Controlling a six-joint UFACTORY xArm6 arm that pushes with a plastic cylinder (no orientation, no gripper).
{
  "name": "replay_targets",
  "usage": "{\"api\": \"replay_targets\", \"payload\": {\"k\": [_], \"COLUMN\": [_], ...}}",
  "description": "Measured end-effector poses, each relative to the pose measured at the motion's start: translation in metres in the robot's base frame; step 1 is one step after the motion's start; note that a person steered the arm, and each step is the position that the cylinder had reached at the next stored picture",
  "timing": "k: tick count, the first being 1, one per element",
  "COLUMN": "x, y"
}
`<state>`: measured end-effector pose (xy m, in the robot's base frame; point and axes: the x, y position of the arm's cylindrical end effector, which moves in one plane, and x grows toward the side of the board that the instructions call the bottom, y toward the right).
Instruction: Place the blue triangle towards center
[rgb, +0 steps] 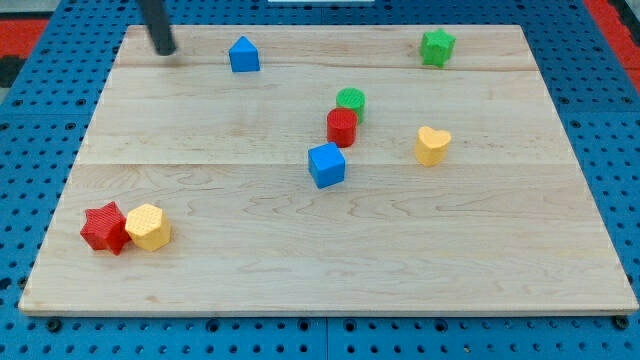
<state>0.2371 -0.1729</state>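
blue triangle (243, 56): sitting near the board's (200, 250) top edge, peak pointing up, bare wood lying between it and the middle cluster
my tip (165, 50): moving to its left, apart, no jaws on this rod

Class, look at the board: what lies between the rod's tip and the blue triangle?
Nothing: in the camera view only bare wood separates my tip from the blue triangle, which sits to the tip's right near the view's top.
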Motion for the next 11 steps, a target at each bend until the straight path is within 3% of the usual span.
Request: {"api": "replay_targets", "payload": {"k": [1, 2, 3, 4, 5, 7, 9, 10, 11], "x": [0.007, 0.04, 0.039, -0.006, 0.028, 0.13, 0.158, 0.196, 0.271], "y": [0.086, 0.1, 0.116, 0.115, 0.142, 0.111, 0.108, 0.078, 0.097]}}
